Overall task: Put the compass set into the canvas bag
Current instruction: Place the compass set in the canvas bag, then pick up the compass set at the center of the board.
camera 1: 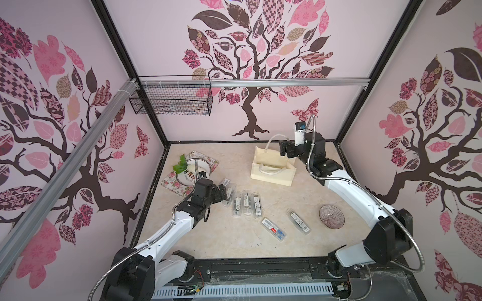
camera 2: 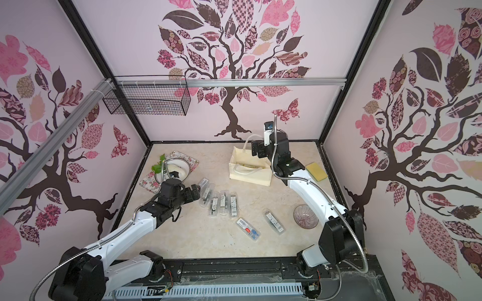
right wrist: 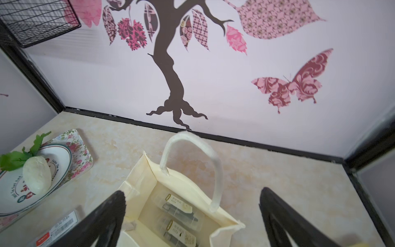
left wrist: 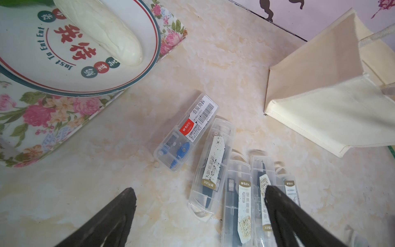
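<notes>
My right gripper (right wrist: 192, 192) hangs above the open mouth of the canvas bag (camera 1: 272, 169), its fingers spread wide and grasping nothing. The bag stands at one o'clock on the table (camera 1: 208, 242), near the back wall, with one handle upright and the other drooping at the front. Two compass sets (right wrist: 177, 210) in clear boxes lie side by side on the bag's floor, as the right wrist view shows.

My left gripper (left wrist: 199, 189) hovers just nine o'clock of the table's middle, its fingers likewise released and empty. It sits above a row of cases (camera 1: 245, 202) lying close together at the centre. One fingertip overlaps a case in the left wrist view; I cannot tell whether it touches. Two loose cases (camera 1: 273, 229) lie apart at five o'clock.

At ten o'clock a plate (left wrist: 119, 70) carrying a white vegetable (left wrist: 102, 27) rests on a flowered tray (left wrist: 42, 119). A patterned bowl (camera 1: 331, 216) sits at four o'clock, and a yellow sponge (camera 2: 316, 171) at two o'clock beside my right arm.
</notes>
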`<state>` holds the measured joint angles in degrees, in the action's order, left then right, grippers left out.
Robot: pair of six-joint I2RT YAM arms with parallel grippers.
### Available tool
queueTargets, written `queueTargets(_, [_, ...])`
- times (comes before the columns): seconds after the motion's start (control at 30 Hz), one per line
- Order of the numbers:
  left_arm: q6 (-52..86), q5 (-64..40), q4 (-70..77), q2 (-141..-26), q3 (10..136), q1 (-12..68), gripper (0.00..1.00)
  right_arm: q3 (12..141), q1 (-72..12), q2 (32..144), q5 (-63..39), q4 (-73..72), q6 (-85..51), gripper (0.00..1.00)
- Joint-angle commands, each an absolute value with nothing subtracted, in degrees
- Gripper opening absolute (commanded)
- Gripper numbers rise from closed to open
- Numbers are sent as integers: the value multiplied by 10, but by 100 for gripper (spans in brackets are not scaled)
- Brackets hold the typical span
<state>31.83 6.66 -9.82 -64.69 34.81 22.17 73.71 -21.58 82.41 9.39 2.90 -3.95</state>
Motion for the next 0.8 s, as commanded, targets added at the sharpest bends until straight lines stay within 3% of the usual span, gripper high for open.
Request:
queueTargets(0.0, [315,41,-105,-653,379,224,97,730,-215,751,156,132,-159,100])
queueTargets(0.3, [319,-4,-104,-667,385,224,97,588,-217,605,117,287,-274,90])
queueTargets(0.4, [322,-7,-93,-664,381,224,97,551,-228,615,97,335,-285,90])
queueTargets(0.47, [326,-8,-83,-661,376,224,97,526,-247,630,96,347,-294,99])
queueTargets(0.77, [331,-7,-67,-639,356,224,97,428,-263,698,25,311,-355,100])
